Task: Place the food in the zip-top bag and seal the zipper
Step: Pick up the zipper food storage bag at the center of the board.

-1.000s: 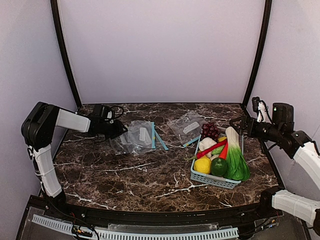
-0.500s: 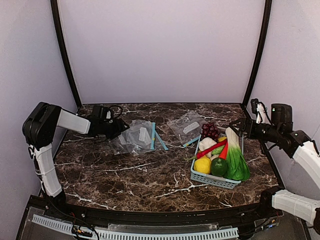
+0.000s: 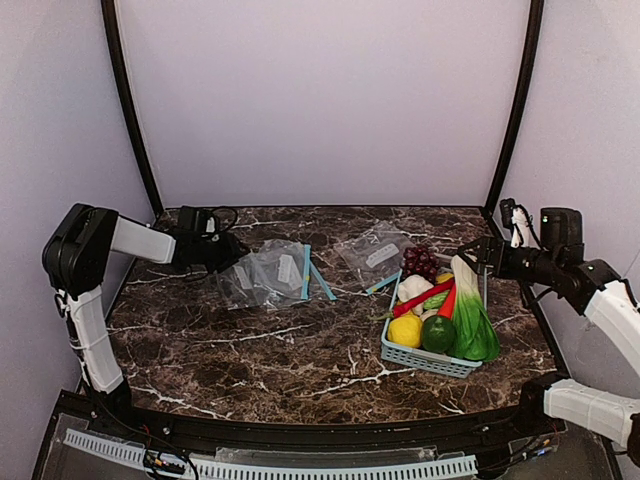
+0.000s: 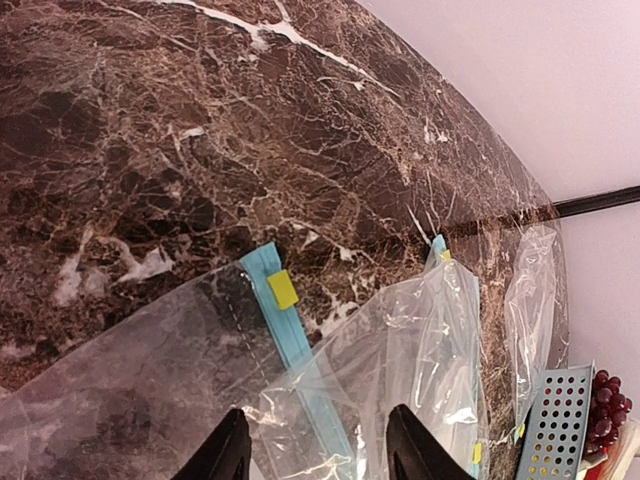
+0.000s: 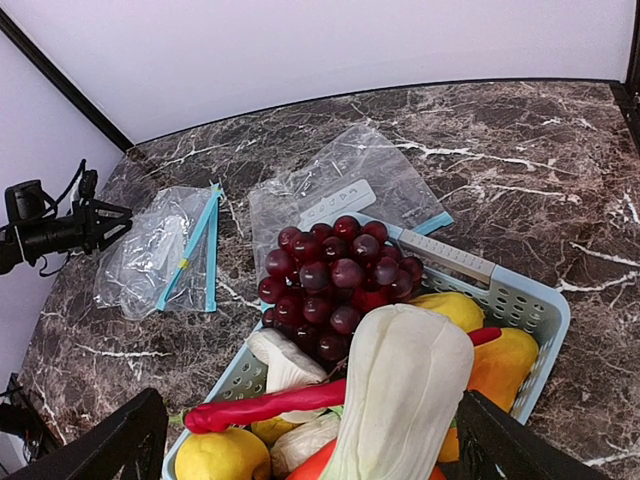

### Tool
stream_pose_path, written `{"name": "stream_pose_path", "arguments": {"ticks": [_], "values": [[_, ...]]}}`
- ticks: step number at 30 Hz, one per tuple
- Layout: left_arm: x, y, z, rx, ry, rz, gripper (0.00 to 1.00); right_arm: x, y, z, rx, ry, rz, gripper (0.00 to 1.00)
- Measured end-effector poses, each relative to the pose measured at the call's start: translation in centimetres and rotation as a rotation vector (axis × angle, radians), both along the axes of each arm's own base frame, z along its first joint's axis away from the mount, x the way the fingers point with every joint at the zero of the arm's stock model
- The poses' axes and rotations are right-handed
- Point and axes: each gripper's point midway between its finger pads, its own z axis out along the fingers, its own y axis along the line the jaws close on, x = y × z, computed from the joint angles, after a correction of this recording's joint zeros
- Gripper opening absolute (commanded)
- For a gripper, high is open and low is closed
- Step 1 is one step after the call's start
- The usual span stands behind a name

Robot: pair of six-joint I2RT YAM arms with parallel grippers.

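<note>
The zip-top bag (image 3: 262, 278) lies crumpled at the back left of the table. It is clear, with a white label and a light-blue zipper (image 3: 305, 270). My left gripper (image 3: 230, 254) is at its left edge. In the left wrist view the black fingers (image 4: 225, 455) stand apart over the bag (image 4: 130, 390), and the zipper (image 4: 290, 335) with its yellow slider runs between them, unpinched. The food sits in a blue basket (image 3: 425, 362): a leafy vegetable (image 5: 410, 400) and a red-orange tapered one (image 3: 447, 300). My right gripper (image 5: 310, 400) hangs wide open over the basket (image 5: 520, 295).
A second clear bag (image 4: 430, 350) overlaps the first. A third bag (image 3: 375, 250) lies against the basket's far side. Purple grapes (image 5: 335, 265), a lemon (image 5: 225, 458), a lime (image 3: 438, 333) and a red chili (image 5: 270, 405) share the basket. Walls and black posts enclose the table.
The left gripper widened, then narrowed again over the bag's edge and shifted slightly left. The bags barely moved. The right arm stayed almost still.
</note>
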Motion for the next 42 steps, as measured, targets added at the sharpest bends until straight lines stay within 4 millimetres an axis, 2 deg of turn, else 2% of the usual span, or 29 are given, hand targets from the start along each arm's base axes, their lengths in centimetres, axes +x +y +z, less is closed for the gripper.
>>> {"name": "stream_pose_path", "arguments": {"ticks": [9, 15, 23, 25, 30, 33, 38, 40, 42], "values": [[1.4, -2.2, 0.2, 0.019, 0.005, -0.084, 0.44, 0.0, 0.0, -0.1, -0.001, 0.002, -0.001, 0.99], [0.8, -2.5, -1.2, 0.035, 0.040, -0.099, 0.41, 0.0, 0.0, -0.1, -0.002, 0.002, -0.001, 0.99], [0.5, -2.3, -1.9, 0.026, 0.057, -0.078, 0.34, -0.3, -0.2, -0.1, -0.011, 0.002, -0.003, 0.99], [0.6, -2.4, -1.9, 0.021, 0.053, -0.078, 0.29, -0.3, -0.2, 0.0, -0.011, 0.000, -0.004, 0.99], [0.6, -2.8, -1.9, -0.002, 0.053, -0.091, 0.10, -0.3, -0.4, 0.0, -0.016, -0.002, -0.013, 0.99], [0.8, -3.5, -1.1, -0.038, 0.026, -0.117, 0.01, -0.3, -0.4, 0.1, -0.016, -0.007, -0.016, 0.99], [1.3, -4.3, 1.0, -0.068, -0.048, -0.156, 0.01, -0.6, -0.5, 0.7, -0.013, -0.026, -0.017, 0.99], [1.4, -4.2, 2.6, -0.057, -0.091, -0.169, 0.01, -0.7, -0.5, 1.0, -0.011, -0.033, -0.017, 0.99], [1.5, -4.2, 5.3, -0.045, -0.160, -0.185, 0.01, -0.9, -0.5, 1.3, -0.009, -0.040, -0.016, 0.99]]}}
